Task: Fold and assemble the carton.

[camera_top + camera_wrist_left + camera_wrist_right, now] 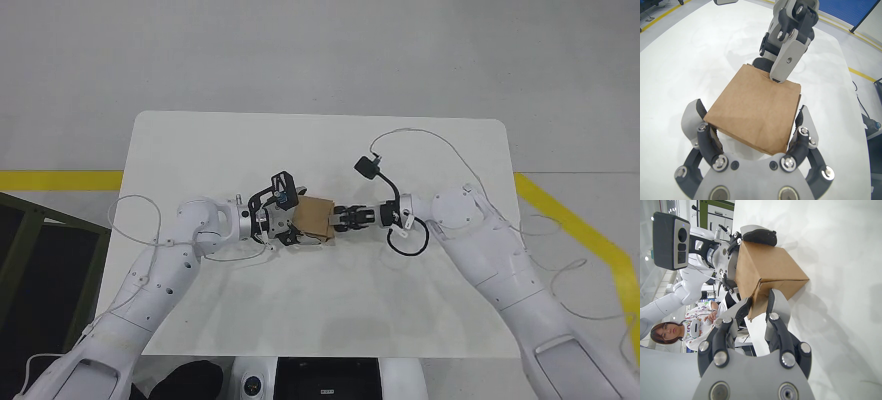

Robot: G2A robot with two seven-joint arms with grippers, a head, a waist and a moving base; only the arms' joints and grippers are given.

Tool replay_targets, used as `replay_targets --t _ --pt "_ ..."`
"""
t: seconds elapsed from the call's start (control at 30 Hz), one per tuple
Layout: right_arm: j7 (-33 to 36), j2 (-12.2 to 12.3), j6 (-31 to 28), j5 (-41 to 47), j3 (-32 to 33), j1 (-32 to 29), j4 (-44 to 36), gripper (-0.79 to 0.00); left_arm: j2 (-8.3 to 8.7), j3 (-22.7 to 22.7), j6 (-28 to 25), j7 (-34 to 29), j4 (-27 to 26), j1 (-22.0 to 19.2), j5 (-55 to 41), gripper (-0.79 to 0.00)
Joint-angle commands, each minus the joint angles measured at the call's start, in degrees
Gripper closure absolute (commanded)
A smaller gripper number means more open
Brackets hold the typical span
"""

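A small brown cardboard carton (314, 217) sits boxed-up at the middle of the white table (450, 300), between both arms. My left gripper (751, 117) is open around it from the left, one finger (694, 111) by each opposite side wall of the carton (755, 108). From the right, my right gripper (759, 302) pinches a flap edge of the carton (768, 264); the flap sits between its two pads. In the left wrist view the right gripper's finger (786, 56) presses the carton's far edge.
Cables (440, 140) loop over the table behind the right arm, and another cable (140, 215) trails by the left arm. Open table surface lies in front of and behind the carton.
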Motion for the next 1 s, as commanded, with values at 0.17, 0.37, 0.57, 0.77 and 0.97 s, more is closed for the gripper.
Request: replay_targets --t 0.17,0.37,0.57,0.77,0.97 --pt "1.8 1.1 -0.4 0.8 2.9 -1.4 -1.4 -0.252 -0.01 0.0 0.0 -0.3 0.0 0.0 -0.1 -0.785" --pt "3.4 2.0 -0.3 0.7 4.9 -3.1 -3.0 -0.160 -0.04 0.0 0.1 -0.5 0.1 0.0 -0.2 -0.785" --pt "4.8 2.6 0.1 0.0 5.4 -4.8 -4.1 0.000 -0.06 0.0 0.2 -0.5 0.1 0.0 -0.2 -0.785" --pt "4.0 2.5 0.7 -0.1 4.6 -5.2 -4.5 0.000 -0.06 0.0 0.1 -0.4 0.1 0.0 0.0 -0.785" --pt "3.0 1.8 0.9 0.1 2.6 -4.1 -4.1 0.000 -0.07 0.0 0.2 -0.4 0.0 0.0 0.0 -0.785"
